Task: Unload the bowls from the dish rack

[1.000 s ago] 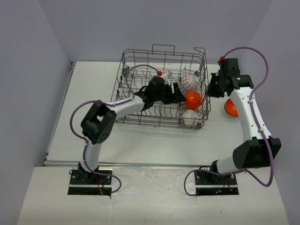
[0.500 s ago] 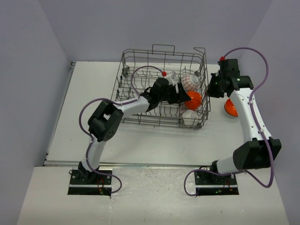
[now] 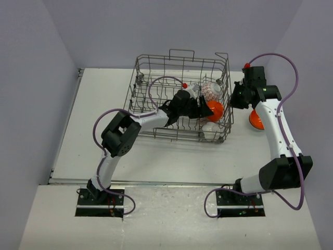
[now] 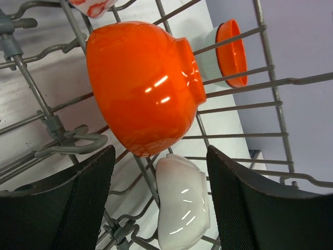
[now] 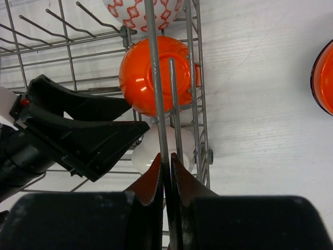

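We are holding our left gripper [image 4: 160, 156] spread wide inside the rack [image 3: 156, 78], with an orange bowl [image 4: 140, 83] standing on edge just ahead of its fingers and a white bowl [image 4: 182, 200] beside that one. Our right gripper [image 5: 165, 156] is pinching an upright wire of the rack's wall, while a second orange bowl [image 5: 325, 78] is sitting on the table [image 3: 104, 104] ahead to its right.

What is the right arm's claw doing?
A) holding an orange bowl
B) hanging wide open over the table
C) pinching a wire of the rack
C: the right wrist view shows the right gripper shut on an upright wire of the dish rack; the orange bowl sits inside, untouched.
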Available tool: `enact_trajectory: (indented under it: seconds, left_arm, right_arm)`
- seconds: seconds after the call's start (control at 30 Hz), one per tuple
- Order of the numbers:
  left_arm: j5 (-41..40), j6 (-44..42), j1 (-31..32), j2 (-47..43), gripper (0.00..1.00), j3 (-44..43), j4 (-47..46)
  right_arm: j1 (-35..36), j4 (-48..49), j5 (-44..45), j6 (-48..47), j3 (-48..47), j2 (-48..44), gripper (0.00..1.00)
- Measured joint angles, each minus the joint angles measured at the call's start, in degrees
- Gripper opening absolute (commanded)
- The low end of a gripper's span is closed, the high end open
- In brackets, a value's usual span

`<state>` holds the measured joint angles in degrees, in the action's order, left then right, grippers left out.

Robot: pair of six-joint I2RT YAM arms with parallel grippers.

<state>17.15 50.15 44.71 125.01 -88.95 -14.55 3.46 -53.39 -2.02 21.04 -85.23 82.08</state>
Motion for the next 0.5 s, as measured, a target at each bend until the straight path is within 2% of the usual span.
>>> enact_trajectory:
  seconds: [0.5]
  left_arm:
    - [-2.32, -0.31, 0.61, 1.49, 0.72, -2.01, 0.39]
  right_arm:
    - [0.00, 0.59, -0.04, 0.00, 0.72, -0.57, 0.00]
